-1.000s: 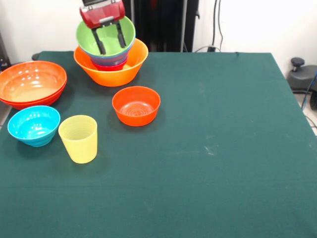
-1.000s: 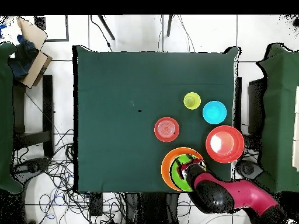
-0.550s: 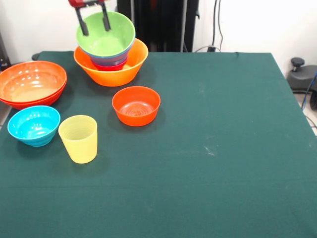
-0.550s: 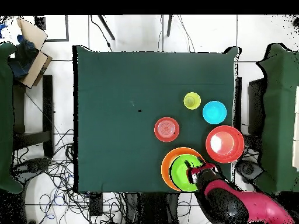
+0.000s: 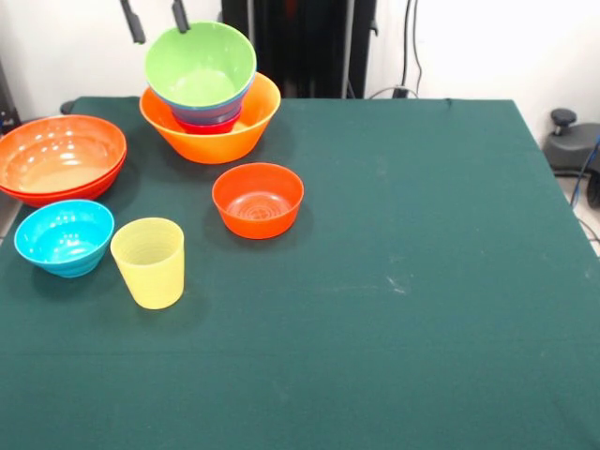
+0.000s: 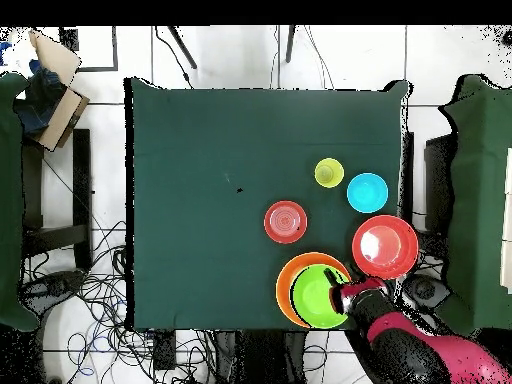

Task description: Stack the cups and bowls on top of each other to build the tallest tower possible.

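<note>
Front view: the gripper [image 5: 157, 19] hangs empty at the top left, prongs spread wide, beside the tower [image 5: 208, 103] topped by the lime bowl [image 5: 201, 66], which sits high and could tip if clipped

Overhead: the tumbler [image 6: 329, 173] waits upper right of centre, well apart

A green-covered table [image 5: 422, 281] carries everything. At the back, left of centre, the big light-orange bowl [image 5: 246, 127] rests on the cloth with smaller bowls nested in it. Left of it, at the table's left edge, sits a wide red-orange bowl [image 5: 58, 157]. Nearer, a cyan bowl [image 5: 63, 236] and a yellow cup [image 5: 149, 262] stand side by side. A small orange bowl [image 5: 258, 200] sits right of them.
</note>
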Controlling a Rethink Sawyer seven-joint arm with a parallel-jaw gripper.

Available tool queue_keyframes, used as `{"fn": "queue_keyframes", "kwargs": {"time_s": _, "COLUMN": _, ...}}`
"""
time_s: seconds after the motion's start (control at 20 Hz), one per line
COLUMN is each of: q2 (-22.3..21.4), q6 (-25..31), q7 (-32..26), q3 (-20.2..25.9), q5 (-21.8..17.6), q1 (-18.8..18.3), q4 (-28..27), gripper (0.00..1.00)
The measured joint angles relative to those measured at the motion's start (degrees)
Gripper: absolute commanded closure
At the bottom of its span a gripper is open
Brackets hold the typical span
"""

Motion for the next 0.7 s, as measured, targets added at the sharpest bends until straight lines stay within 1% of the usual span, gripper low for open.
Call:
{"fn": "queue_keyframes", "kwargs": {"time_s": 0.25, "q2": 3.59, "q6": 0.01, "q7": 0.0, "q3": 2.98, "q5": -0.02, "q1": -0.34, "q4": -0.59, "gripper": 0.0}}
{"fn": "queue_keyframes", "kwargs": {"time_s": 0.4, "q2": 4.2, "q6": 0.01, "q7": 0.0, "q3": 4.14, "q5": -0.02, "q1": -0.42, "q4": -0.87, "gripper": 0.0}}
{"fn": "queue_keyframes", "kwargs": {"time_s": 0.6, "q2": 2.94, "q6": 0.27, "q7": 0.0, "q3": 6.33, "q5": 0.34, "q1": -0.82, "q4": -0.87, "gripper": 0.0}}
{"fn": "queue_keyframes", "kwargs": {"time_s": 0.7, "q2": 0.49, "q6": 1.75, "q7": 0.0, "q3": 7.12, "q5": 1.87, "q1": -0.8, "q4": -0.95, "gripper": 0.0}}
